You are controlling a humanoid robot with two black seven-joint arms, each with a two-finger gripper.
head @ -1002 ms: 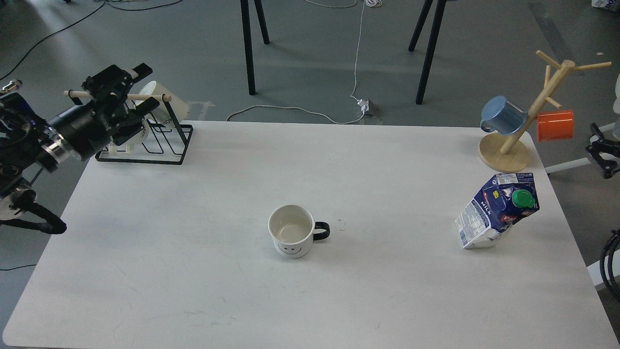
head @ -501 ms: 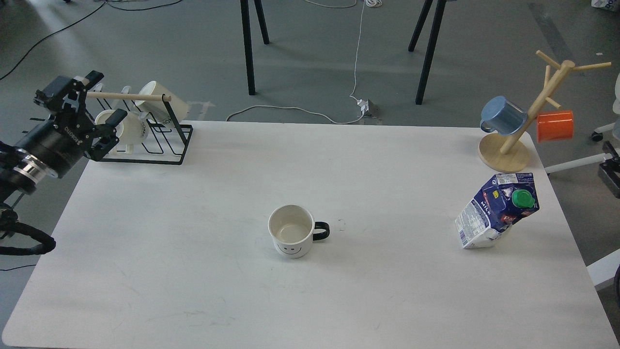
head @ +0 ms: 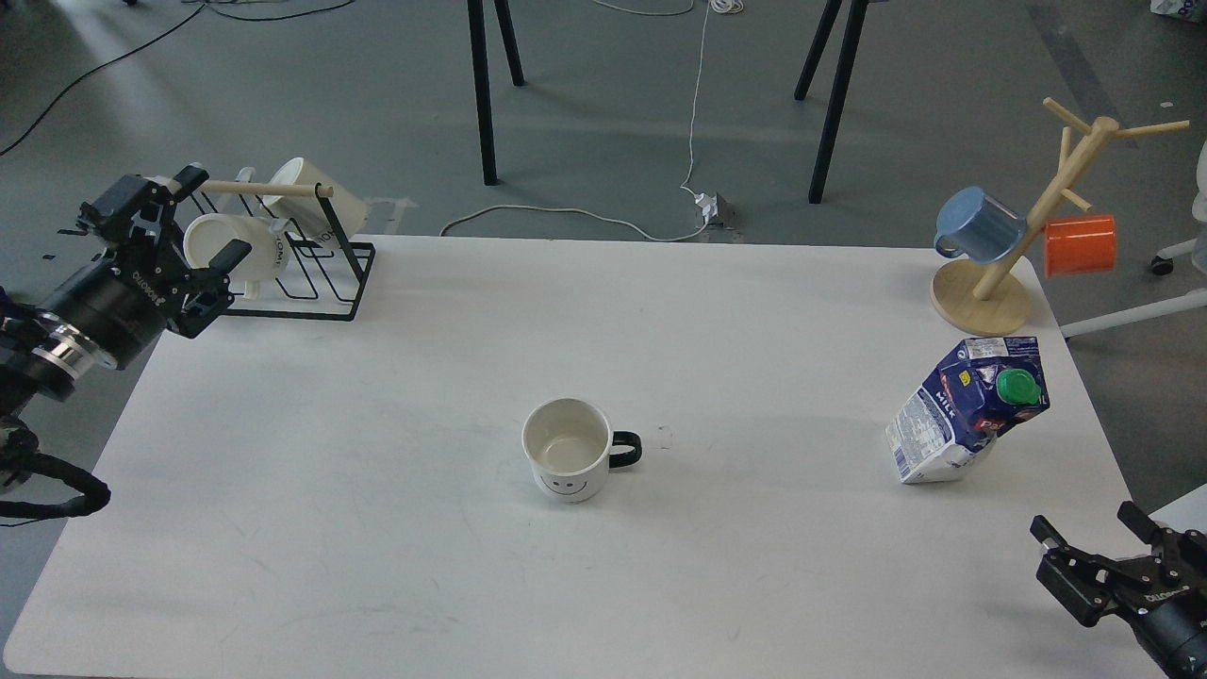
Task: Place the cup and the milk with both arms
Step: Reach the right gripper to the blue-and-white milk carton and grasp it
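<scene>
Rack (head: pixel 321 273) mugs sit behind my empty, spread left gripper (head: pixel 193 222), while my right gripper (head: pixel 1094 528), also agape and empty, is half cropped near the milk (head: pixel 962 415)

White smiley cup (head: pixel 567 457) upright mid-table; milk carton (head: pixel 967 408) stands right.

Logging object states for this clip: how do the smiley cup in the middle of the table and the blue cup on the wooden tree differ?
The smiley cup is white with a black handle; the blue cup is blue all over. The smiley cup stands upright on the table, mouth up; the blue cup hangs tilted on the wooden tree, off the table. Both are handled cups, and neither pincer touches them.
</scene>
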